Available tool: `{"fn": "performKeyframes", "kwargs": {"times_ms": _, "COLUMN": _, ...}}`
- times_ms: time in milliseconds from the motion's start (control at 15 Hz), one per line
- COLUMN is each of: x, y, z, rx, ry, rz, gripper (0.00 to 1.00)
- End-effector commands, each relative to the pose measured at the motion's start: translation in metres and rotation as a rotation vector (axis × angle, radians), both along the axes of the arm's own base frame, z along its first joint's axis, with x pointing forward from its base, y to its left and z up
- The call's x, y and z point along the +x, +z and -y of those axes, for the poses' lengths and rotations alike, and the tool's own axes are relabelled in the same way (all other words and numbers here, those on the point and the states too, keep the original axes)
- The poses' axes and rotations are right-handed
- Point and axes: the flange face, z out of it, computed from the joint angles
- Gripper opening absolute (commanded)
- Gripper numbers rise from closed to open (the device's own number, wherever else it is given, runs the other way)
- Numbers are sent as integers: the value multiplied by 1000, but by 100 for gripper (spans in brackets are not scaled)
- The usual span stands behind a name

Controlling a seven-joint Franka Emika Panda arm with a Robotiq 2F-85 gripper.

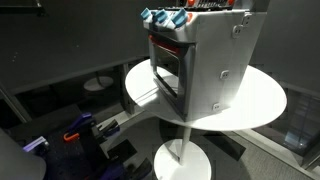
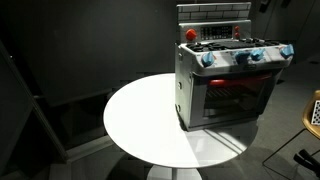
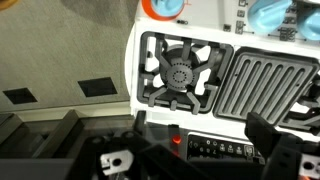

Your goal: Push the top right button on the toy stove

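- The fingers (image 3: 268, 135) are seen spread wide in the wrist view, and nothing is held between them.
- The gripper (image 3: 197, 128) is held above the toy stove (image 3: 200, 60) and aimed down at its top.
- The toy stove is set on a round white table (image 2: 140, 120) in both exterior views.
- The burner (image 3: 180, 72) and ribbed griddle (image 3: 270, 85) are shown from above only by the wrist view.
- The glass door (image 2: 238, 95) and blue knobs (image 2: 245, 57) are shown frontally in an exterior view.
- The arm's pose cannot be made out in the exterior views.
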Motion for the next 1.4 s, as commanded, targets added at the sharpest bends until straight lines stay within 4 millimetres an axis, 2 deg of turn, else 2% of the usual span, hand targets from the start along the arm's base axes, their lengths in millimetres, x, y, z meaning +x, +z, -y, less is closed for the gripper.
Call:
{"fn": "performKeyframes", "kwargs": {"times_ms": 0, "x": 30, "y": 2, "z": 24, "rx": -21, "ry": -24, "rz": 14, "gripper": 100}}
{"fn": "performKeyframes", "kwargs": {"times_ms": 333, "x": 62, "y": -14, "z": 52, "rx": -22, "ry": -65, "rz": 4, "gripper": 100}}
{"fn": "performKeyframes", "kwargs": {"times_ms": 800, "x": 100, "y": -37, "z": 74, "rx": -18, "ry": -103, "rz": -20, "gripper": 100}}
{"fn": "performKeyframes", "kwargs": {"times_ms": 1000, "x": 102, "y": -35, "z": 71, "rx": 8, "ry": -95, "rz": -37, "gripper": 100}}
{"fn": "performKeyframes", "kwargs": {"times_ms": 1067, "x": 98, "y": -46, "z": 73, "rx": -2, "ry": -96, "rz": -35, "gripper": 100}}
{"fn": "performKeyframes", "kwargs": {"times_ms": 1333, "x": 101, "y": -43, "z": 70, "rx": -3, "ry": -92, "rz": -29, "gripper": 100}}
